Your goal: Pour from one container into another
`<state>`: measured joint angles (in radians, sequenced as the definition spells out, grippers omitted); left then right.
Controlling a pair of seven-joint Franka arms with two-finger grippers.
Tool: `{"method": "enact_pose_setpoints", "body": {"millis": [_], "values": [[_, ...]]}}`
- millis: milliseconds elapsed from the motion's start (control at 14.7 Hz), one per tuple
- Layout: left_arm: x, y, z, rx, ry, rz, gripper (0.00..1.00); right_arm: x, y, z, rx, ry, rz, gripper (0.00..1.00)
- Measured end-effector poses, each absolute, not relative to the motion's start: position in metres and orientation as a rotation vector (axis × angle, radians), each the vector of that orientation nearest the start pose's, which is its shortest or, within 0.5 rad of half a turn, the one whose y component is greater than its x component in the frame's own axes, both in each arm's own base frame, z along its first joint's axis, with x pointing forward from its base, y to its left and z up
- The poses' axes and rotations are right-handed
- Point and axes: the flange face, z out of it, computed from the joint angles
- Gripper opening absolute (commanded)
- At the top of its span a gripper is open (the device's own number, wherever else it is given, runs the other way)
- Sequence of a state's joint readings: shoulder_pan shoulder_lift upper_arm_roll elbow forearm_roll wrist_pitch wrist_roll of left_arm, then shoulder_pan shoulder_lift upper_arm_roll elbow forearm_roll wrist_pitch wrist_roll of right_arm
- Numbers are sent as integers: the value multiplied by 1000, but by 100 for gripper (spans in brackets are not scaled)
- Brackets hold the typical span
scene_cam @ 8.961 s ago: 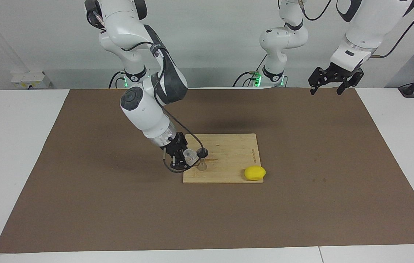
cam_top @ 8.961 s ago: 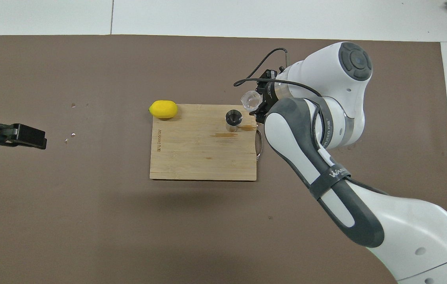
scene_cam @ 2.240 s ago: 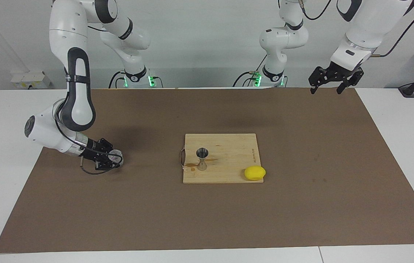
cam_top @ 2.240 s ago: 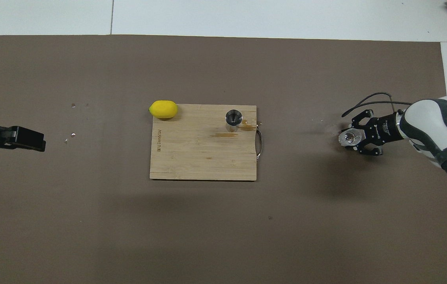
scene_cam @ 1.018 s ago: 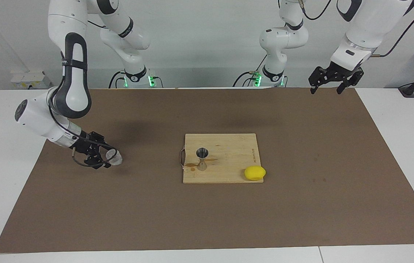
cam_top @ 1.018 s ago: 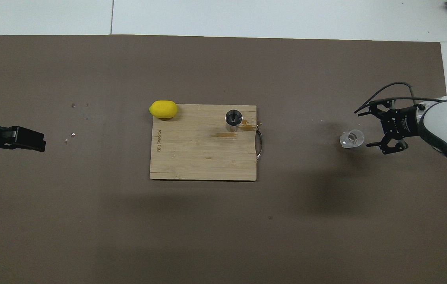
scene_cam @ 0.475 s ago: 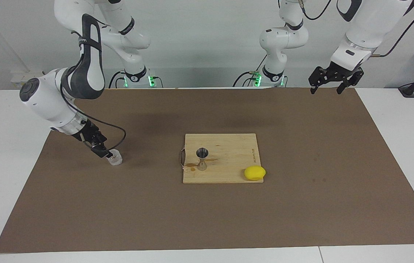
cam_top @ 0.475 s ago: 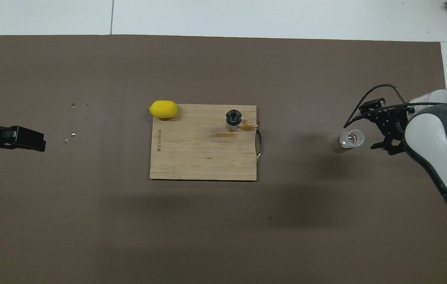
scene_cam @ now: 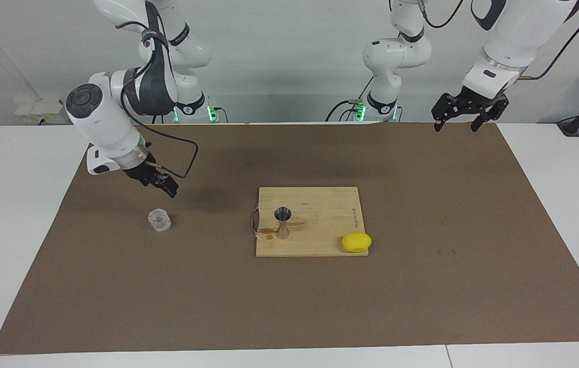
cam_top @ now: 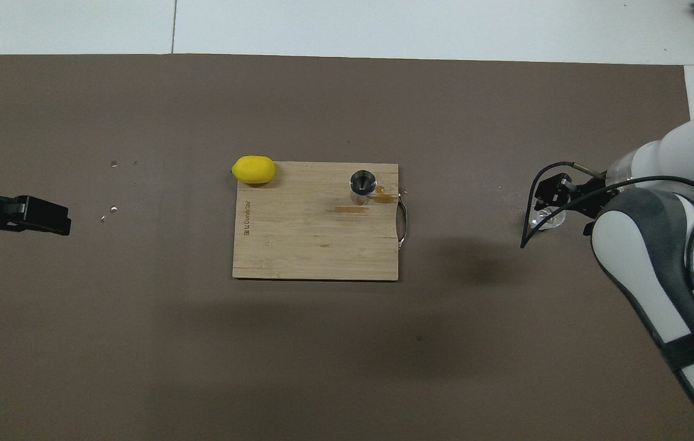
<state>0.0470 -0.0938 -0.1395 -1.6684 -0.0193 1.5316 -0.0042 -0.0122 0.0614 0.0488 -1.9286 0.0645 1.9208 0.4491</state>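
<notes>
Underneath, brown mat (scene_cam: 422, 214) covers white table (scene_cam: 8, 214); pale wall

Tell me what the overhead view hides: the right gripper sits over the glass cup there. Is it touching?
Observer: No. In the facing view the right gripper hangs clear above the glass cup.
Operator: Is the cup upright?
Observer: Yes, upright on the brown mat, toward the right arm's end.
Operator: And the jigger?
Observer: The jigger stands upright on the wooden board, showing its hourglass waist.
</notes>
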Motion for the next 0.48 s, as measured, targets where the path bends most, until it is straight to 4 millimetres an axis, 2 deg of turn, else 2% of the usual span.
{"method": "enact_pose_setpoints", "body": {"millis": [272,475], "values": [[518,-54,625,-3142,138,70,100,555,39,505,-3093,508,70,99],[518,-54,625,-3142,138,70,100,555,43,545,-3135,388,31,99]]}}
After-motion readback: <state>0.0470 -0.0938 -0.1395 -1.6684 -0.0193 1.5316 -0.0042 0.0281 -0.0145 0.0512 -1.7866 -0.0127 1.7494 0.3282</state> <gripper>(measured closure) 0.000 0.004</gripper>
